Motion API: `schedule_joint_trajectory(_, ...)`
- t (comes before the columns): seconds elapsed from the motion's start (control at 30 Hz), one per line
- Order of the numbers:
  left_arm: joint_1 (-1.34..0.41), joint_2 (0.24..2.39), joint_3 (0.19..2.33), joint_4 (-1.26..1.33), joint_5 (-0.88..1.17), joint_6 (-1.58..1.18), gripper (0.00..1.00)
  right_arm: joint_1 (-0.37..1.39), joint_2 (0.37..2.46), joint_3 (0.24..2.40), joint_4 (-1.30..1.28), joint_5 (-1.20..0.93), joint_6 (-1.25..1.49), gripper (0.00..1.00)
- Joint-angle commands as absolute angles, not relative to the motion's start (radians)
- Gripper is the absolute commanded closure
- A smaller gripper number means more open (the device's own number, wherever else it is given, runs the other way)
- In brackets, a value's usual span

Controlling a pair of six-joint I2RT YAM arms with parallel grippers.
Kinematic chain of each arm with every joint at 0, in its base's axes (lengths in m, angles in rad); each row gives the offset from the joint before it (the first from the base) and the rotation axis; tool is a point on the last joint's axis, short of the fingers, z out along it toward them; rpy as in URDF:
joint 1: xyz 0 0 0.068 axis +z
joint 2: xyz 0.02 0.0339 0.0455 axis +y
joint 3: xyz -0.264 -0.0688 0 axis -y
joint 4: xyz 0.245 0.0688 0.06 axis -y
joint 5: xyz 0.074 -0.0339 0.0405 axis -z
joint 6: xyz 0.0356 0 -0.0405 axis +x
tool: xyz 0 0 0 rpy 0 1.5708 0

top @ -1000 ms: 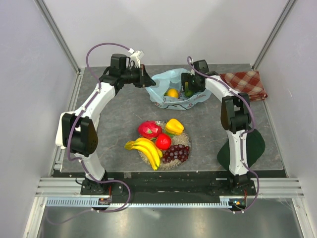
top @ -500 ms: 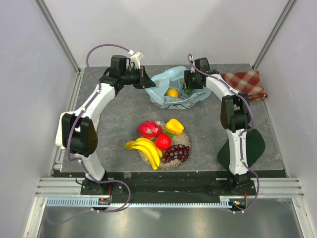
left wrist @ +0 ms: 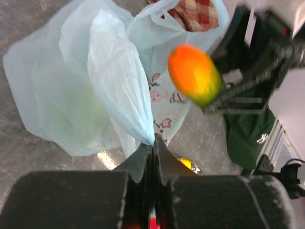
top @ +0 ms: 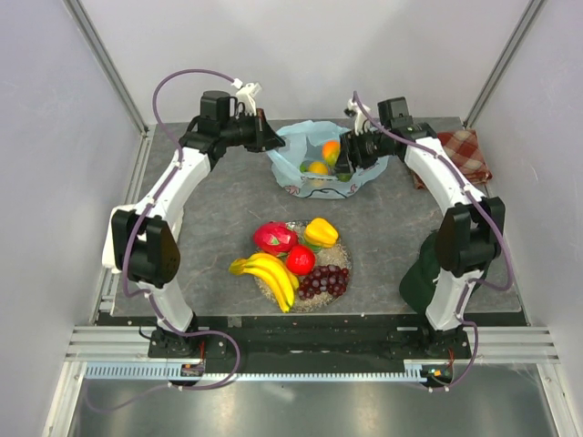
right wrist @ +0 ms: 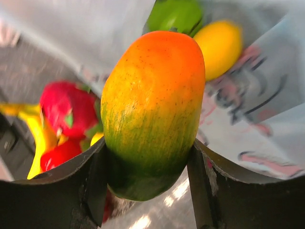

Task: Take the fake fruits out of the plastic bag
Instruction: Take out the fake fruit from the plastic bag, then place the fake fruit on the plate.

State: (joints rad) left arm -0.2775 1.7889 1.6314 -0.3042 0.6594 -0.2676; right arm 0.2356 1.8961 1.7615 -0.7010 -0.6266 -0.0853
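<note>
Nearly there: we've 5 fruits (top: 300, 259) out, near the bag (top: 305, 185); R gripper (right wrist: 147, 183) pinches the mango (right wrist: 152, 109) just above the bag, L gripper (left wrist: 153, 148) pressed shut on the bag's rim; yellow piece (right wrist: 219, 45) & green piece (right wrist: 174, 14) inside, to go.

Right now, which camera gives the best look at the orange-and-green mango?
The right wrist view: the mango fills the picture, sharp, clamped in the right hand. The left wrist view shows it smaller and blurred; the top view shows only an orange speck over the plastic bag.

Left end effector (left wrist: 153, 145) pinched closed, right end effector (right wrist: 150, 167) half-spread, gripping.
</note>
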Motion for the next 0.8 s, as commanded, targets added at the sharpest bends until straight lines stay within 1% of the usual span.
schedule_joint_trajectory(0.0,-0.284,1.813,1.704,-0.287,0.632,-0.242,0.98,0.244,1.789,1.655,-0.817,-0.784,-0.303,0.85)
schedule_joint_trajectory(0.07,-0.284,1.812,1.719,-0.287,0.637,-0.248,0.98,0.262,1.754,1.62,-0.914,-0.811,-0.389,0.85)
schedule_joint_trajectory(0.1,-0.284,1.81,1.721,-0.288,0.641,-0.25,0.98,0.273,1.72,1.605,-0.954,-0.811,-0.514,0.84)
schedule_joint_trajectory(0.13,-0.284,1.804,1.723,-0.287,0.644,-0.25,0.98,0.294,1.698,1.561,-1.013,-0.802,-0.566,0.84)
schedule_joint_trajectory(0.2,-0.284,1.798,1.718,-0.288,0.643,-0.247,0.98,0.314,1.636,1.501,-1.055,-0.764,-0.722,0.82)
schedule_joint_trajectory(0.23,-0.284,1.792,1.717,-0.288,0.644,-0.247,0.98,0.333,1.617,1.429,-1.064,-0.746,-0.768,0.82)
schedule_joint_trajectory(0.33,-0.284,1.776,1.703,-0.287,0.64,-0.242,0.98,0.366,1.568,1.318,-1.062,-0.658,-0.878,0.82)
schedule_joint_trajectory(0.53,-0.285,1.746,1.687,-0.298,0.635,-0.222,0.98,0.394,1.543,1.22,-1.088,-0.563,-1.028,0.82)
schedule_joint_trajectory(0.57,-0.285,1.74,1.677,-0.295,0.627,-0.218,0.98,0.399,1.537,1.207,-1.085,-0.549,-1.076,0.82)
schedule_joint_trajectory(0.77,-0.287,1.721,1.651,-0.316,0.615,-0.178,0.98,0.423,1.575,1.198,-1.054,-0.489,-1.169,0.82)
